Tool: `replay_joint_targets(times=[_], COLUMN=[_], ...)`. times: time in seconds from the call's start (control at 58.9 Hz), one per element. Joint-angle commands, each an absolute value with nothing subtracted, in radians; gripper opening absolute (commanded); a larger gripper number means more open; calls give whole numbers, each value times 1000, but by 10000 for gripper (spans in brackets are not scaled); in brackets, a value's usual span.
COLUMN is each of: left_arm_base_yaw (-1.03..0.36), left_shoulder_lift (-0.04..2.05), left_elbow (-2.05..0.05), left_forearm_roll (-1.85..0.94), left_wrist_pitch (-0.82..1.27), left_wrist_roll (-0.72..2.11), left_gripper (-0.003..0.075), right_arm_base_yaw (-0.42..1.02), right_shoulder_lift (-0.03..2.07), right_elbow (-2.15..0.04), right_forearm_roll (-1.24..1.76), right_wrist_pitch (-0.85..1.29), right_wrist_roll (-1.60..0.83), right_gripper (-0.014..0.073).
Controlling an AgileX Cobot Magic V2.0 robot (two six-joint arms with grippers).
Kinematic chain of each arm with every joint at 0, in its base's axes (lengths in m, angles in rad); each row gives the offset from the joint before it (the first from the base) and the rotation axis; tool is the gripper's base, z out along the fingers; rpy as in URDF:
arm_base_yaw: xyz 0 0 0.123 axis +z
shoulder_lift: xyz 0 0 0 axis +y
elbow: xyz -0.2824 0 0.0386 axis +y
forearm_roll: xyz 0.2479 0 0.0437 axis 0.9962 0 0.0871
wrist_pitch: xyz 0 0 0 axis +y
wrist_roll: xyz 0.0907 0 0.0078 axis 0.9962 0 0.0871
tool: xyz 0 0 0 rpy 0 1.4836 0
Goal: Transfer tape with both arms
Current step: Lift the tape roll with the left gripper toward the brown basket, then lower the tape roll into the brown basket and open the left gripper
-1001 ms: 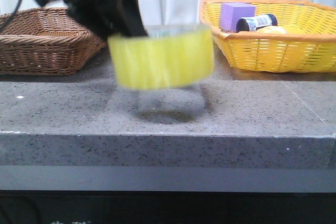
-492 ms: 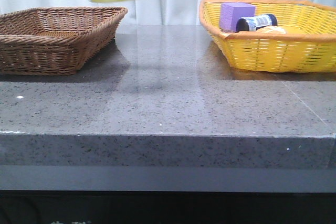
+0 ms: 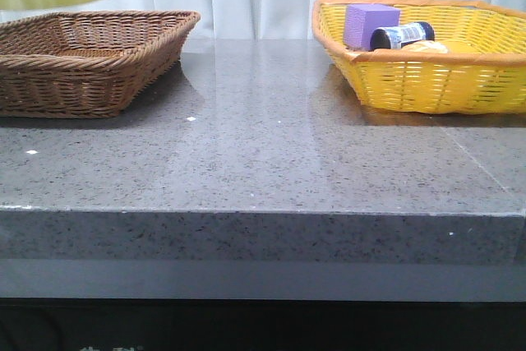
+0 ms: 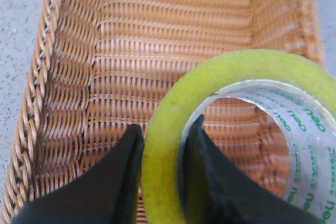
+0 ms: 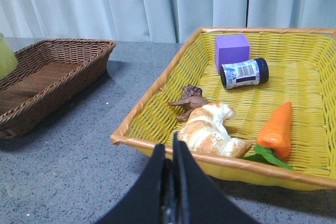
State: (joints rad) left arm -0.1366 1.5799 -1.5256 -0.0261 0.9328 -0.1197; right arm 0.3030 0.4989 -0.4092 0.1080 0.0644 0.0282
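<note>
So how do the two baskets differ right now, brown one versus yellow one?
The brown basket is dark, shallow wicker showing nothing inside; the yellow basket is bright, with an orange rim, and holds a purple block, a jar, a carrot, bread and a small brown figure. The left gripper holds the tape above the brown one; nothing hangs over the yellow one. Both are woven and rest on the table.

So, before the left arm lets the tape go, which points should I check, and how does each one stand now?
1. Left gripper grips the tape, one jaw inside the core, one outside: ok.
2. Tape is over the brown basket: ok.
3. Basket floor below is free: ok.
4. Height above the basket floor: cannot tell.
5. Right gripper is shut and clear, by the yellow basket: ok.
</note>
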Motion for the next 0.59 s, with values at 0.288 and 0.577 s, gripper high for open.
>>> replay_joint_targets(times=[0.288, 0.577], left_arm_base_yaw=[-129, -129], left_shoulder_lift=[1674, 1678], left_elbow=[-1566, -1566], left_forearm_roll=[-20, -20], left_wrist_pitch=[751, 756], left_wrist_roll=[-114, -114], left_gripper=[35, 230], right_arm_base_yaw=[297, 297], right_shoulder_lift=[497, 497], right_elbow=[-437, -437], right_forearm_roll=[98, 98], right_wrist_pitch=[-21, -22], right_wrist_roll=[29, 29], right_gripper=[-69, -69])
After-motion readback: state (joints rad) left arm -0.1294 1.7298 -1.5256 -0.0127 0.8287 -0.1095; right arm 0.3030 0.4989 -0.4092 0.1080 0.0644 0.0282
